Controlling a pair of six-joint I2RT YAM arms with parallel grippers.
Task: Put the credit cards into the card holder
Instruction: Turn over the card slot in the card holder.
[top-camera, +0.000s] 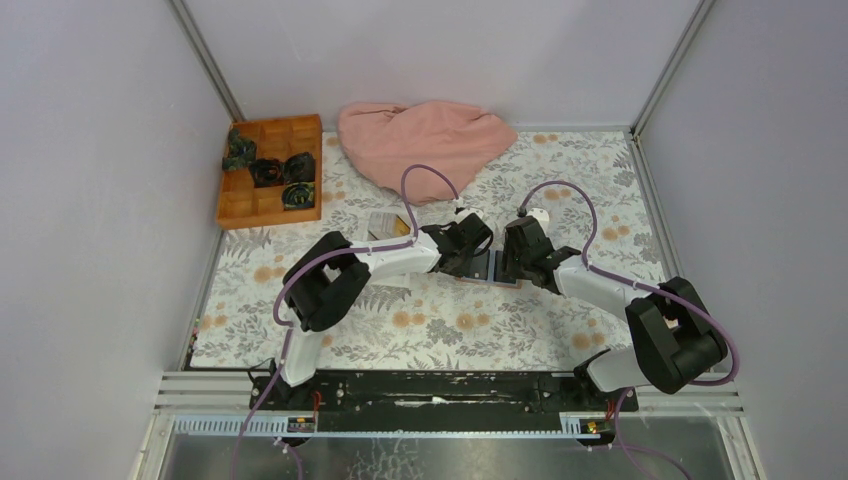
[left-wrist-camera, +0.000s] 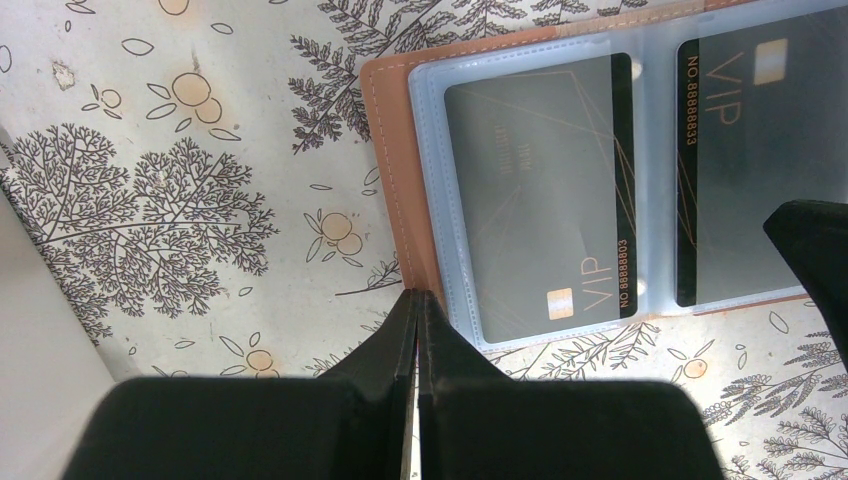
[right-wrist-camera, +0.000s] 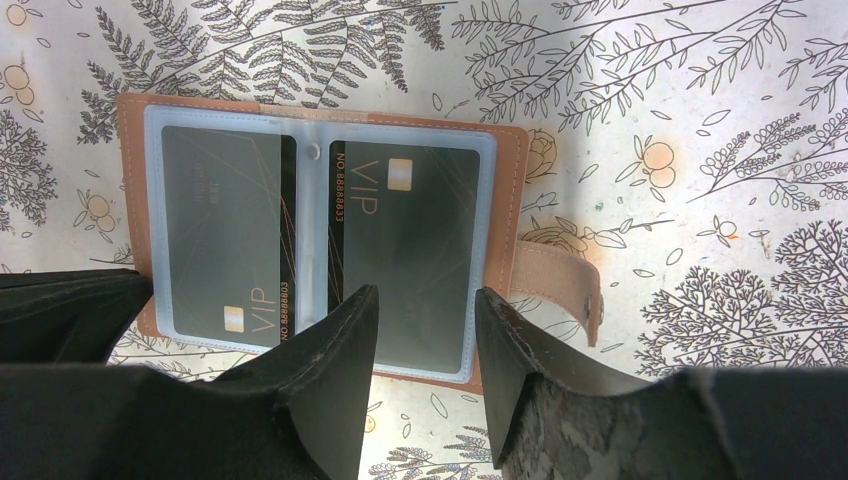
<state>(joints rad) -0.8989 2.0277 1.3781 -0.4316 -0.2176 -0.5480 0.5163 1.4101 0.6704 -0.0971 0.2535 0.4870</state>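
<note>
My open reddish-brown leather card holder (right-wrist-camera: 512, 200) lies flat on the floral table (right-wrist-camera: 680, 90).
Two dark grey plastic cards (right-wrist-camera: 215, 215) sit in its clear sleeves (right-wrist-camera: 310, 250); my left tool (left-wrist-camera: 418, 305) is clenched at its edge, and my right tool (right-wrist-camera: 425, 305) is released over it.

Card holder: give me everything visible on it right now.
The reddish-brown leather-like card holder lies open and flat on the floral tablecloth, between the two arms. Its edges are stitched. Inside is a clear plastic sleeve with a dark grey VIP card in one pocket and a second VIP card in the other. A closure strap sticks out from one side. The shut left gripper sits at its edge, apparently touching. The open right gripper is over the strap-side card.
</note>
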